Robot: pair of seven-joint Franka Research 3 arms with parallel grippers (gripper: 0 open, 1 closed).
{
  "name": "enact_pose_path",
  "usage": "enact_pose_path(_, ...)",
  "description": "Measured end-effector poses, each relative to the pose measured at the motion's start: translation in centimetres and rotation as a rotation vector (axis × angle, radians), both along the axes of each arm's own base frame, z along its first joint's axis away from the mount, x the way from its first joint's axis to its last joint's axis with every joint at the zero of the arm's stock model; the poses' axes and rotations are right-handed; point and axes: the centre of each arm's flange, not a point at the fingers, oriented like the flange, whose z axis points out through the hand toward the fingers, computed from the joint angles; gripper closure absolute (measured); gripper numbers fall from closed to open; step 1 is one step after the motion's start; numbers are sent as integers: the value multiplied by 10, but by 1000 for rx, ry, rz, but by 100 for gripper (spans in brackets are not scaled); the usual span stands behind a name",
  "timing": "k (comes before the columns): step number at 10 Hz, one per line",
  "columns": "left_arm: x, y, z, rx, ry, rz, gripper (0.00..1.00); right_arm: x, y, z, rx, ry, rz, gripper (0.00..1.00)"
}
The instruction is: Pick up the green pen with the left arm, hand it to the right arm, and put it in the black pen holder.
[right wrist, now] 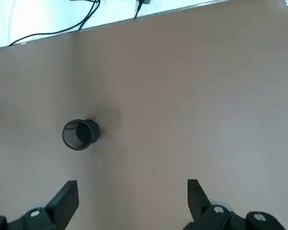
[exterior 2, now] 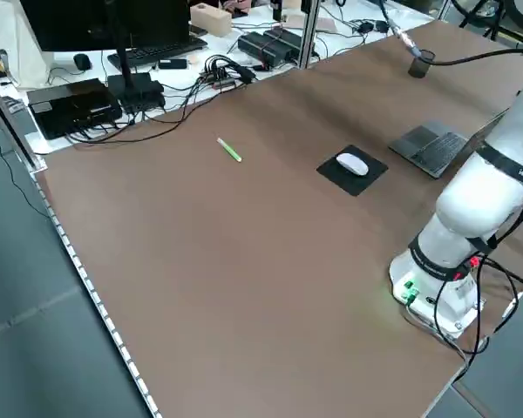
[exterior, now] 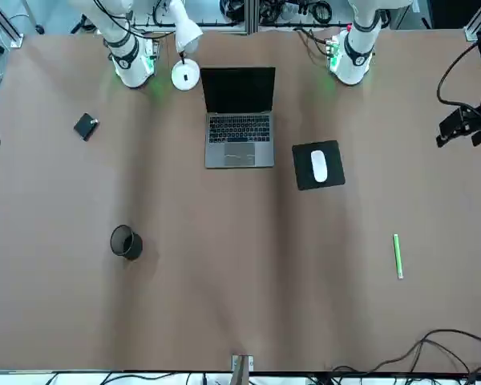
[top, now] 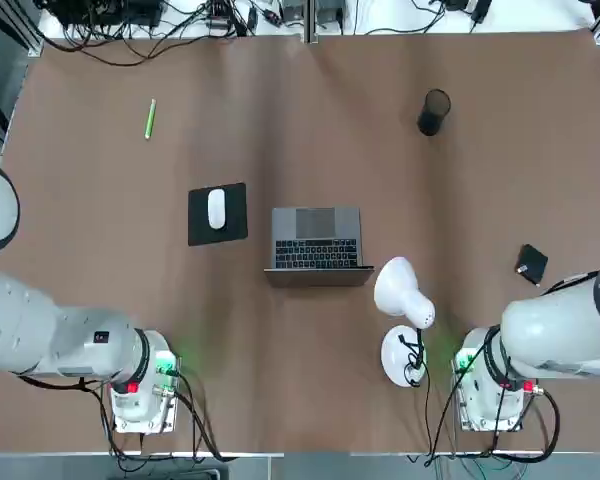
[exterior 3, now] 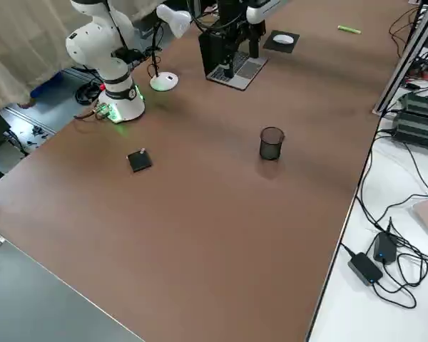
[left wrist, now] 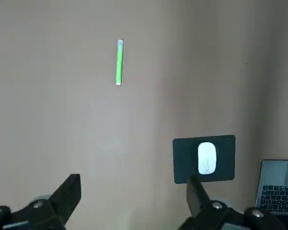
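Observation:
The green pen (top: 150, 118) lies flat on the brown table at the far left, apart from everything; it also shows in the left wrist view as the green pen (left wrist: 119, 62). At the far right stands the black pen holder (top: 433, 112), upright and empty, also seen from the right wrist as the pen holder (right wrist: 80, 134). My left gripper (left wrist: 132, 191) hangs high above the table, open and empty, well back from the pen. My right gripper (right wrist: 132, 191) is raised too, open, holding nothing, short of the holder.
A white mouse on a black pad (top: 217, 213), an open laptop (top: 316, 245) and a white desk lamp (top: 403, 300) sit mid-table. A small black box (top: 531, 264) lies near the right arm's base (top: 490, 395). Cables run along the far edge (top: 180, 25).

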Motion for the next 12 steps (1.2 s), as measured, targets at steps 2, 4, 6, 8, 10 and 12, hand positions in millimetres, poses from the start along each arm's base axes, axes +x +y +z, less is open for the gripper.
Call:
enact_pose_path(2, 18, 19, -39, 4, 49, 28, 0, 3, 2, -4, 1, 7, 4, 0)
enact_pose_path(4, 51, 25, -114, 15, 93, 36, 0, 4, 4, -5, 1, 3, 8, 0)
enact_pose_path(6, 72, 29, -175, 27, 76, 40, 0, 7, 7, -3, -1, -16, 12, 0)
enact_pose_path(8, 80, 37, -220, 35, 61, 28, 0, 12, 18, -8, 0, -11, 32, 0)
enact_pose_path(10, 92, 48, -261, 44, 33, -72, 0, 19, 26, -20, 2, 6, 46, 0)
enact_pose_path(12, 99, 59, -304, 50, 32, -126, 0, 24, 35, -26, 2, 16, 62, 0)
